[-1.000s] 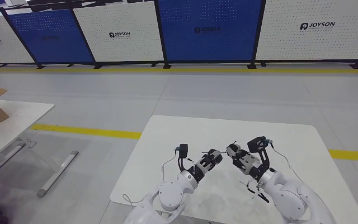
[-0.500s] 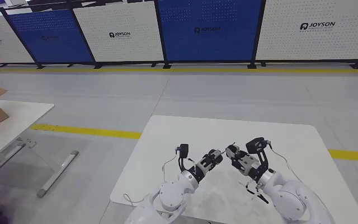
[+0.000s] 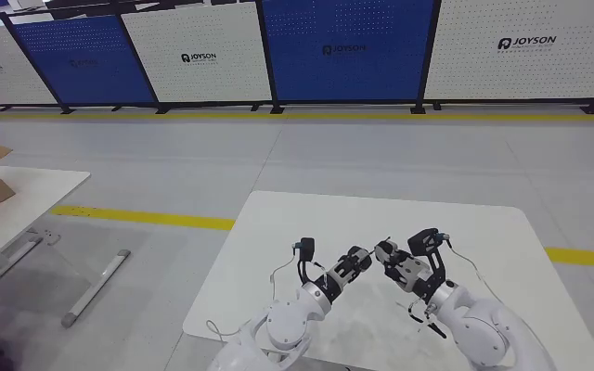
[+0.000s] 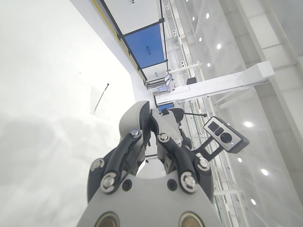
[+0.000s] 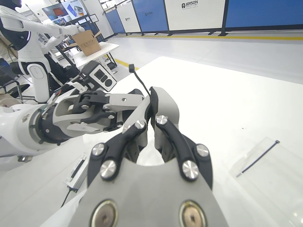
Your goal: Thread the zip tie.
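A hall floor with yellow lines runs behind a white table, closed off by blue panels and white panels, each bearing a small logo and one line of print. In the top view the two arms almost meet above the middle of the table's near edge, with the left gripper and the right gripper nearly tip to tip.

In the left wrist view the left gripper's fingers are pressed together. Whether anything lies between them cannot be told. Just beyond them the zip tie, a thin black strap ending in a small square head, sticks out from the right gripper. A second zip tie lies flat on a clear plastic sheet on the table, well apart from both grippers.

In the right wrist view the right gripper's pads are clenched on the black strap, which rises in a slight curve to its head, clear of the table. The left gripper's closed tips almost touch the right gripper's. The second zip tie is straight and equally thin. Beyond the table's far corner a cardboard box stands on another table.
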Robot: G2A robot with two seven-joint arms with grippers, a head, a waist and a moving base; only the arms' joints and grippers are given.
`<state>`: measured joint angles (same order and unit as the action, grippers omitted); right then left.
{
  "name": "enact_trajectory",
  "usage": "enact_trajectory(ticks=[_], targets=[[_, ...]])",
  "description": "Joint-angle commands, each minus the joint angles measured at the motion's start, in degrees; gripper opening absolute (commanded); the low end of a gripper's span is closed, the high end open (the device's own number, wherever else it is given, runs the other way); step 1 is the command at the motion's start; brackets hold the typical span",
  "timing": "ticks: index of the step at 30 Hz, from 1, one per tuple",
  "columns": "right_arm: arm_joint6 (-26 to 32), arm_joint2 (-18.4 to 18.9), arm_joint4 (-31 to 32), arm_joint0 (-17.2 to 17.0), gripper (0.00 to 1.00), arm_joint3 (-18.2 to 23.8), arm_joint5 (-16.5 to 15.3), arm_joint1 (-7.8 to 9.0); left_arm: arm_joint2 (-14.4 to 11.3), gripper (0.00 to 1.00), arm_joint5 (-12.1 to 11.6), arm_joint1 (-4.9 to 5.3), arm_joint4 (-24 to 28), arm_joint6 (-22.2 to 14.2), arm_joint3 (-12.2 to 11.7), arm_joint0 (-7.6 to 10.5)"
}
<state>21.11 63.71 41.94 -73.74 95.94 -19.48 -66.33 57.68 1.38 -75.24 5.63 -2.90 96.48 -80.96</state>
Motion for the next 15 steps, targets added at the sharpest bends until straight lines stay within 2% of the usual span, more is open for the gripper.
enact_trajectory(ticks=[1,15], targets=[[0.2,-0.1,-0.1,0.0,0.0,0.0,0.0,0.06,0.0,0.0,-0.3,-0.01,0.1,0.0,0.1,-0.06],[0.2,-0.6,-1.3,0.4,0.0,0.0,0.0,0.54,0.2,0.0,-0.8,0.06,-0.3,-0.7,0.2,-0.29]])
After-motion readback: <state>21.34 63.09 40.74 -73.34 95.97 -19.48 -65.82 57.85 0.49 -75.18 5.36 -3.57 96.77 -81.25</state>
